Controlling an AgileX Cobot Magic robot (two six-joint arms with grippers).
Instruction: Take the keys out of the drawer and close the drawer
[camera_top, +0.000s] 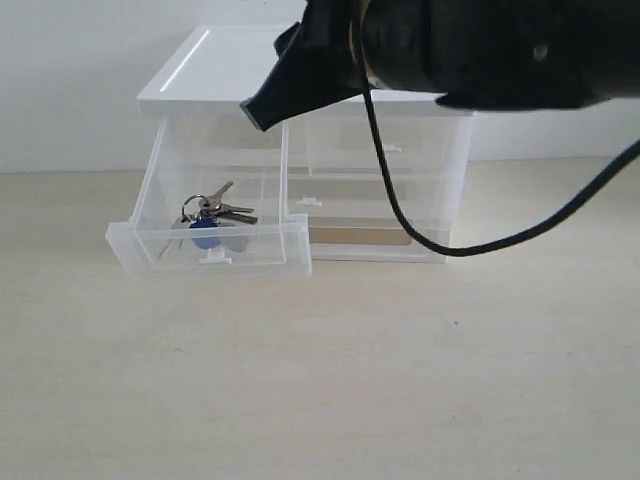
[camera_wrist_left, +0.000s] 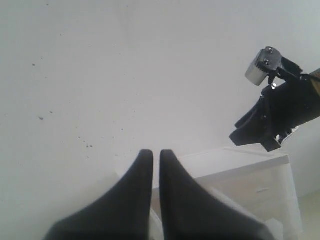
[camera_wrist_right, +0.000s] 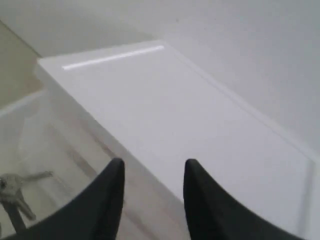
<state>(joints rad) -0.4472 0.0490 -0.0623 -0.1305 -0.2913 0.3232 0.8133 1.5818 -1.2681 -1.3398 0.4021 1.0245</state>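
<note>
The keys (camera_top: 210, 222), silver with a blue tag, lie inside the drawer (camera_top: 292, 240), which is pulled out of the unit's upper left. My right gripper (camera_top: 262, 112) hovers open and empty above the unit's white top (camera_top: 215, 70), over the back of the open drawer. In the right wrist view the right gripper (camera_wrist_right: 152, 165) is over the white top (camera_wrist_right: 165, 100), with the keys (camera_wrist_right: 12, 192) below to one side. My left gripper (camera_wrist_left: 152, 154) is shut on nothing and faces the wall and the unit's top (camera_wrist_left: 240, 162). It is out of the exterior view.
The twin upper right drawer (camera_top: 385, 150) and the full-width lower drawer (camera_top: 365, 205) are closed. A black cable (camera_top: 400, 215) hangs from the right arm (camera_wrist_left: 285, 107) in front of the unit. The unit stands on a pale wooden table (camera_top: 400, 380) against a white wall.
</note>
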